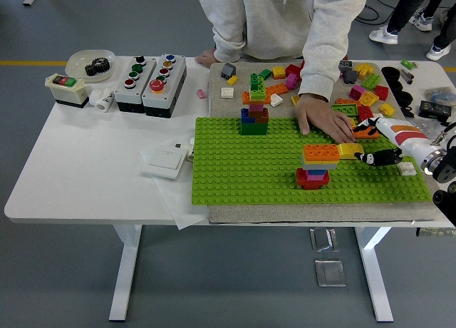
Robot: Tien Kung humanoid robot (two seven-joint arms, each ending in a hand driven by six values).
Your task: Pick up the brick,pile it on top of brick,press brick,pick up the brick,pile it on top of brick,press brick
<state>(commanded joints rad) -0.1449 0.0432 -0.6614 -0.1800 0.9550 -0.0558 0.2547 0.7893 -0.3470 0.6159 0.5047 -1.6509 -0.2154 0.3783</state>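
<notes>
I see a white surface point(85, 164) on grey floor, carrying a green baseplate point(242, 171). My right robot hand point(376, 157) reaches in, fingers open next to a yellow brick point(349, 150) that sits just beside the orange top of the small brick stack point(317, 164). A person's hand point(322, 118) rests flat on the baseplate's far edge.

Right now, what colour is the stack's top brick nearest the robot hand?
Orange top brick, head view.

White table point(85, 178) carries grey mat point(299, 215), button boxes point(151, 75), bowl point(85, 58)
</notes>
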